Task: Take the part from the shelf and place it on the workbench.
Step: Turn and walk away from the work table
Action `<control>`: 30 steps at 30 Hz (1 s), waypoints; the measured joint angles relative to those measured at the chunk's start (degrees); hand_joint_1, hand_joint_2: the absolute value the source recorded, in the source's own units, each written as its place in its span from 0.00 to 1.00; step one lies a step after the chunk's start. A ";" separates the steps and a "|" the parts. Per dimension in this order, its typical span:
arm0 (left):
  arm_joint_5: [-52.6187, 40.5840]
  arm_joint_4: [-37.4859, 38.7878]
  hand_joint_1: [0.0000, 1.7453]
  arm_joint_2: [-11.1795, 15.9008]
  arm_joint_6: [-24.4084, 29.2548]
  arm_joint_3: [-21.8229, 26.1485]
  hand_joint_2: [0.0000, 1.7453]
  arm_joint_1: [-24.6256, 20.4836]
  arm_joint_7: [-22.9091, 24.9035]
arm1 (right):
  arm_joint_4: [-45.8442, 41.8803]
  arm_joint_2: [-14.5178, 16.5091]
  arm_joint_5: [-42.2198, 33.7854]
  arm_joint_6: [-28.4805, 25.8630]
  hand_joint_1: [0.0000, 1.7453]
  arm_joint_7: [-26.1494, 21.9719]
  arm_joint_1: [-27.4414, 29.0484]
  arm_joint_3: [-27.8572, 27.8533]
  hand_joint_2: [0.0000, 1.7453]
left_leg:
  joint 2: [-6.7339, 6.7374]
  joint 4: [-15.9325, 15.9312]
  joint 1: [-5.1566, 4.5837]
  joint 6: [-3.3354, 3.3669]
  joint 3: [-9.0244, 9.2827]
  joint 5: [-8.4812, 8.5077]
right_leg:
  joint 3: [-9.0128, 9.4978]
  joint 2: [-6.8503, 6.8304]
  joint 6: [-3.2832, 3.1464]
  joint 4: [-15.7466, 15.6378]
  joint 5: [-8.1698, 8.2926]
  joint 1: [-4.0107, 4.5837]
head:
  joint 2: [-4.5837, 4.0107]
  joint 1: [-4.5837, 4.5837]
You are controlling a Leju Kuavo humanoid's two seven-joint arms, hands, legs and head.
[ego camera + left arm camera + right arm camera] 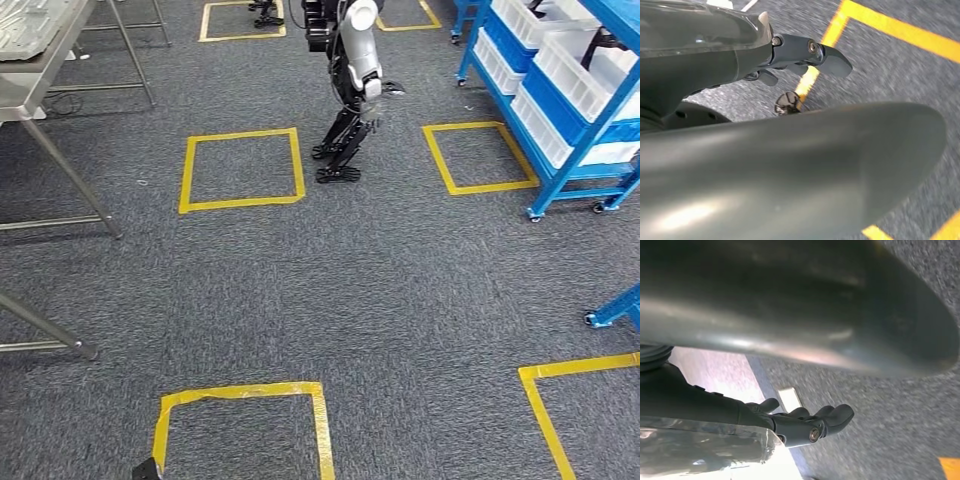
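Fingers (pixel 828 57) of the left hand (pixel 798 52) reach out nearly straight over grey carpet (pixel 362 300), released, nothing in them. Those of the right hand (pixel 810 422) lie together, lightly curved, also holding nothing. Carpet runs wide and open through the middle of the room, marked with yellow tape squares: one at the near edge (pixel 241 395), one left of centre (pixel 241 168), one right of centre (pixel 479 157), a corner of another at near right (pixel 581 375). A blue wheeled shelf (pixel 558 110) lines the far right, its tiers packed with white bins (pixel 566 70); which bin holds the part cannot be told. On the far left a metal-legged surface (pixel 38 70) juts in, pale moulded pieces (pixel 30 25) lying on it near its edge. Another humanoid robot (pixel 351 80) stands at far centre between the two middle squares, well apart from shelf and surface.
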 joint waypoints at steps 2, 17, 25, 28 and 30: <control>-0.02 0.00 0.00 0.05 -0.44 0.11 0.00 0.00 -0.25 | 0.12 0.29 0.04 0.20 0.00 -0.04 -0.01 0.07 0.00 | -1.82 -5.38 0.06 0.33 1.92 2.22 | 0.02 1.22 0.51 0.22 -0.28 0.02 | 0.00 0.05; 0.01 0.00 0.00 -0.05 -4.78 1.43 0.00 0.08 -2.60 | 0.32 0.53 1.00 1.13 0.00 -0.58 0.06 0.97 0.00 | 5.33 -7.46 0.28 0.58 4.89 0.42 | -2.34 -8.03 3.60 1.95 1.01 -0.58 | 0.00 0.38; -0.03 0.00 0.00 -0.14 -5.38 1.52 0.00 -0.03 -2.89 | 0.34 0.70 1.21 1.62 0.00 -0.56 -0.18 1.04 0.00 | 2.76 1.17 0.24 -0.85 2.15 -5.47 | -1.13 -5.15 0.20 -0.29 1.01 -0.37 | 0.00 0.08; 0.00 0.00 0.00 -0.07 -5.35 1.59 0.00 0.21 -2.92 | 0.34 0.73 1.23 1.78 0.00 -0.56 -0.16 1.05 0.00 | 1.72 8.67 0.04 -0.59 -2.51 -6.62 | -0.75 -2.73 -0.09 -0.26 0.78 -0.20 | 0.00 0.04; 0.01 0.00 0.00 -0.04 -5.35 1.62 0.00 0.20 -2.93 | 0.34 0.74 1.28 1.97 0.00 -0.56 -0.10 1.05 0.00 | 1.19 3.56 0.04 -0.22 -1.11 -2.12 | -0.19 -1.11 0.05 -0.22 0.49 -0.18 | 0.00 0.03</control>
